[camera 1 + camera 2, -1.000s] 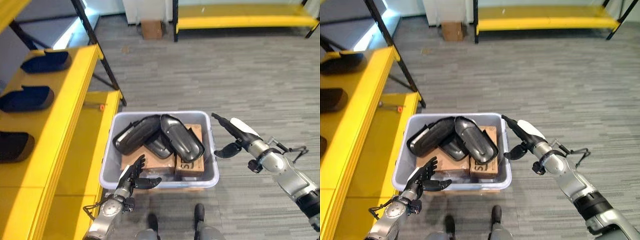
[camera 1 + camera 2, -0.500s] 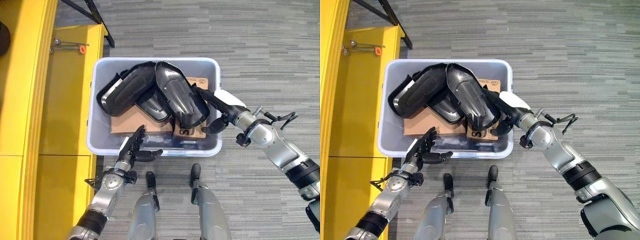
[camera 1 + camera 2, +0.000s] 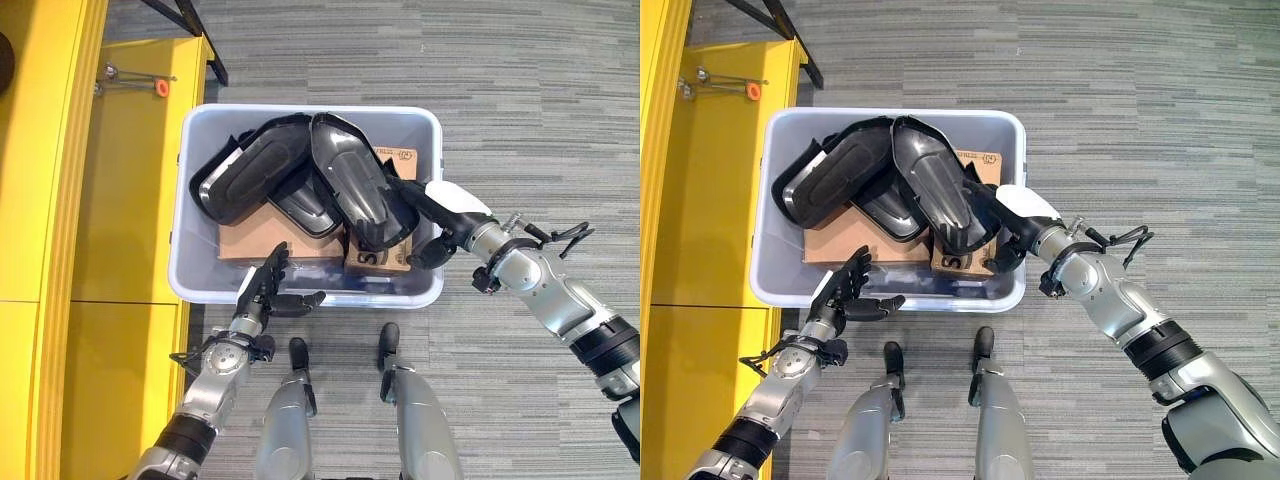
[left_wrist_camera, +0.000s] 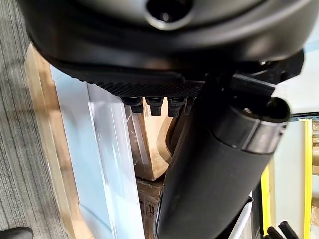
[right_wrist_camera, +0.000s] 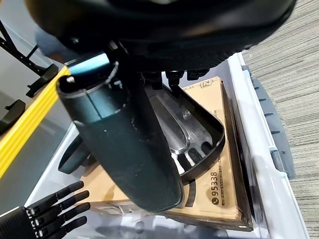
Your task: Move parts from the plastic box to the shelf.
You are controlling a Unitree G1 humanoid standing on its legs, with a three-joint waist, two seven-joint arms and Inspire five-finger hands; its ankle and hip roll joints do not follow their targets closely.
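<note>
Glossy black oblong plastic shell part point(image 3: 352, 190) runs far-left to near-right in pale grey plastic box point(image 3: 425, 293) | my right hand point(image 3: 445, 215) hovers just above its right edge (fingers straight) | my left hand point(image 3: 262, 298) spread, released

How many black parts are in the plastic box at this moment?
3 visible in the plastic box: a left black part lying diagonally, a right black part by the right hand, and a middle black part tucked under both. More may be hidden beneath.

I see bright, even overhead light on the grey floor point(image 3: 520, 90). Soft glare streaks the glossy black parts point(image 3: 345, 180) in the box point(image 3: 310, 295). Both wrist views blur close to the lens.
</note>
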